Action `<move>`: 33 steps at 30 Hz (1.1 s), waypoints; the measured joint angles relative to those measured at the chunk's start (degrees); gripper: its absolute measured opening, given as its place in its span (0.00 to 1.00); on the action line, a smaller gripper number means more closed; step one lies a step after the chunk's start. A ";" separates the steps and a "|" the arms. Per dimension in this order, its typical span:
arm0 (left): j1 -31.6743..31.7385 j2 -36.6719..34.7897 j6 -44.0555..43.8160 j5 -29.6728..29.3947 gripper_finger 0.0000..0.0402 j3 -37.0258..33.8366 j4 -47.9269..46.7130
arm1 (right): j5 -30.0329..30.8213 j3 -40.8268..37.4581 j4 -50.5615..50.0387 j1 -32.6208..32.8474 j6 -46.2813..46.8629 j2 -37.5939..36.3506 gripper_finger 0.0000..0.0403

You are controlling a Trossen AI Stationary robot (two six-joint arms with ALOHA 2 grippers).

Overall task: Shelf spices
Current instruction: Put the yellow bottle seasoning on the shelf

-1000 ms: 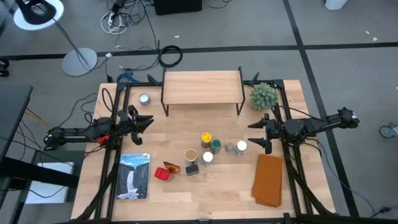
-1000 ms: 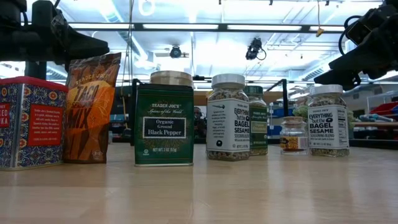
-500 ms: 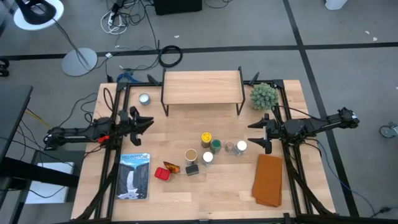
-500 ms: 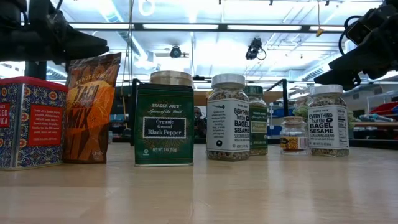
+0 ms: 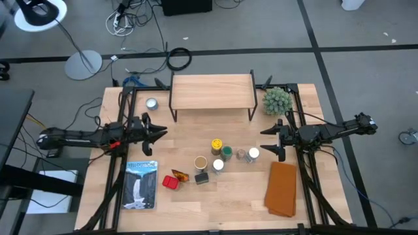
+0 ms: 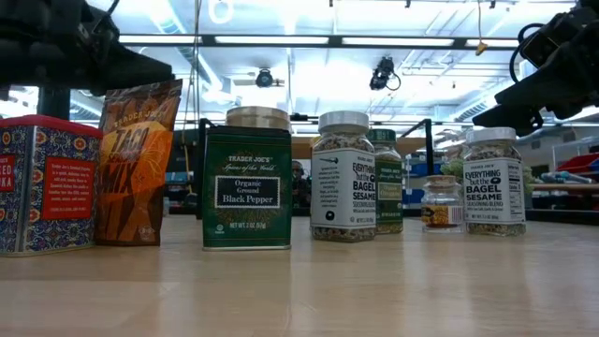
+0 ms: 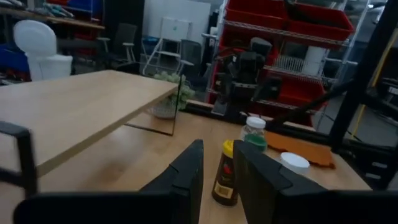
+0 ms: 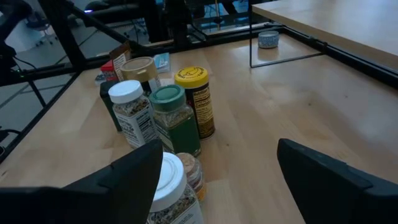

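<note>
Your high view lists the shelf (image 5: 212, 91) at the table's far edge with nothing on it, and the spices clustered mid-table in front of it: a yellow-lid jar (image 5: 216, 145), a green-lid jar (image 5: 226, 153), two white-lid jars (image 5: 253, 153), a tan-lid jar (image 5: 200, 162), a dark box (image 5: 202, 177), an orange packet (image 5: 178, 174) and a red tin (image 5: 170, 183). Your low view alone gives you the labels, black pepper on the dark box (image 6: 247, 187), bagel sesame on both white-lid jars (image 6: 343, 176). Your left gripper (image 5: 159, 131) hangs over bare table left of the cluster; its wrist view shows the fingers (image 7: 186, 177) a narrow gap apart, holding nothing. Your right gripper (image 5: 266, 140) hovers just right of the cluster; its wrist view shows the jaws spread wide and empty above a white-lid jar (image 8: 169, 186).
</note>
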 joint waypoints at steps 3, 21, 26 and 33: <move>-0.01 5.28 0.29 2.03 0.23 1.71 5.10 | 0.00 0.01 0.01 0.02 0.00 -0.02 0.79; -2.39 36.84 4.92 12.86 0.27 23.22 14.93 | 0.00 0.00 0.01 0.00 0.00 0.00 0.79; -2.42 43.55 6.31 16.29 0.35 28.07 11.35 | -0.01 0.01 0.00 0.01 -0.01 0.00 0.79; -2.42 49.59 6.18 16.98 0.53 29.84 11.17 | 0.00 0.01 -0.01 0.00 0.00 0.00 0.79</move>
